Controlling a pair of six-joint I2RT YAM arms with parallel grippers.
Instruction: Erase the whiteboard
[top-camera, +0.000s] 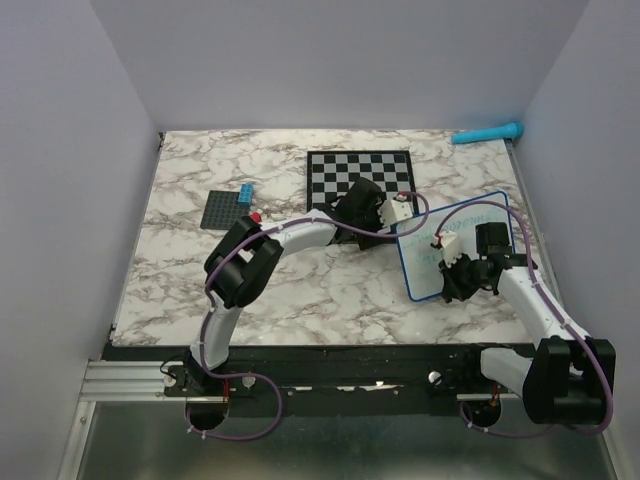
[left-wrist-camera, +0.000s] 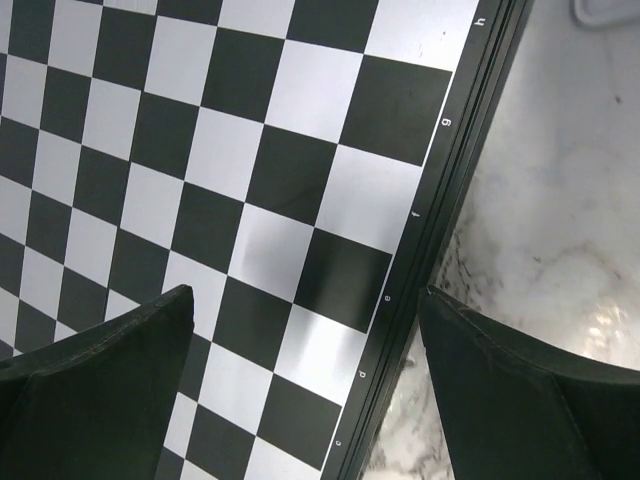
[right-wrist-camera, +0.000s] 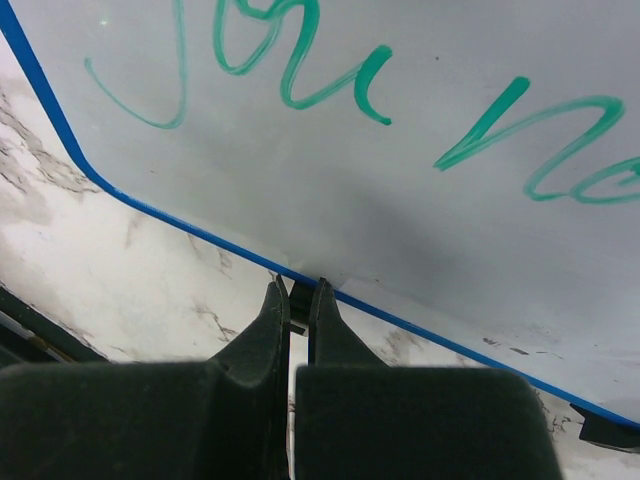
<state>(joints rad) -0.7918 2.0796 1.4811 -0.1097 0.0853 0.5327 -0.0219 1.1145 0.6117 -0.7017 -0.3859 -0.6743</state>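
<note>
Whiteboard (top-camera: 460, 215) at right middle of the top view, teal writing unerased.
White face, thin blue rim, rounded corners; lies on the marble table (top-camera: 300, 290), just right of the chessboard (top-camera: 345, 165). Looping teal script, only "no" readable; chessboard edge lettered c to h. Long axis rising toward upper right. Right gripper (right-wrist-camera: 298, 295) closed tight, tips at the lower rim, pinch uncertain; left gripper (left-wrist-camera: 305, 305) spread wide, empty, over the chessboard.

Letters c–h edge the chessboard (left-wrist-camera: 200, 200); whiteboard (right-wrist-camera: 400, 220) scrawl (teal) unreadable.
</note>
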